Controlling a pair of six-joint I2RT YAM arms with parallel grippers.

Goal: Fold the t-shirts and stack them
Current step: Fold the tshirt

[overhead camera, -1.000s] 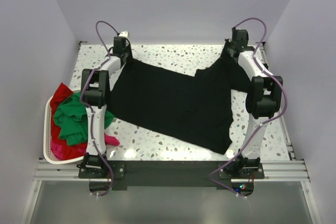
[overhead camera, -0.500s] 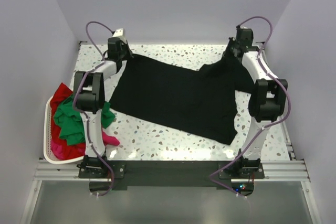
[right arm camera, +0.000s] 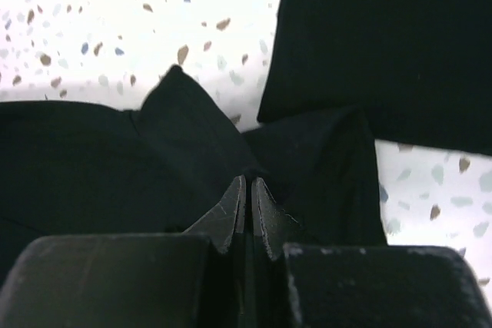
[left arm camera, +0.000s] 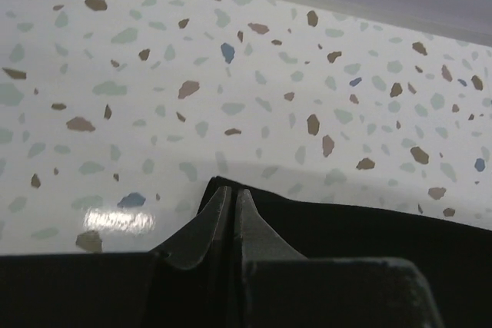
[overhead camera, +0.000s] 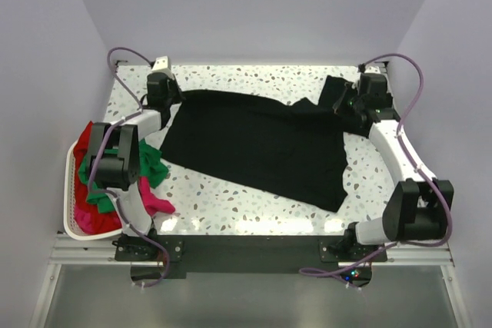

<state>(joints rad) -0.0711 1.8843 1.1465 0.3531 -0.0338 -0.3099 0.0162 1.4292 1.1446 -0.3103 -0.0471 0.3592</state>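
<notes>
Left gripper (left arm camera: 232,199) clenched on black t-shirt (overhead camera: 254,144), far-left corner. Right gripper (right arm camera: 247,190) pinched shut on bunched far-right edge. Shirt spread across table (overhead camera: 254,78); bare strip along far edge. Green shirt (overhead camera: 156,168), red shirt (overhead camera: 88,133), magenta shirt (overhead camera: 157,204) heaped in basket (overhead camera: 68,190), left edge.

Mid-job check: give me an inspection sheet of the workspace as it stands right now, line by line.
Surface: speckled white table, brightly lit.
Job's things: black shirt spread on the table, far edge stretched between the grippers and bunched near the right one; green shirt, red shirt and magenta shirt heaped at the left.
Clutter: white basket at the left edge holds the coloured heap; magenta spills onto the table.
Grippers: left gripper shut on the black shirt's edge; right gripper shut on its bunched cloth.
Cables: purple cables loop over both arms; no snag seen.
Surroundings: plain walls on three sides.
</notes>
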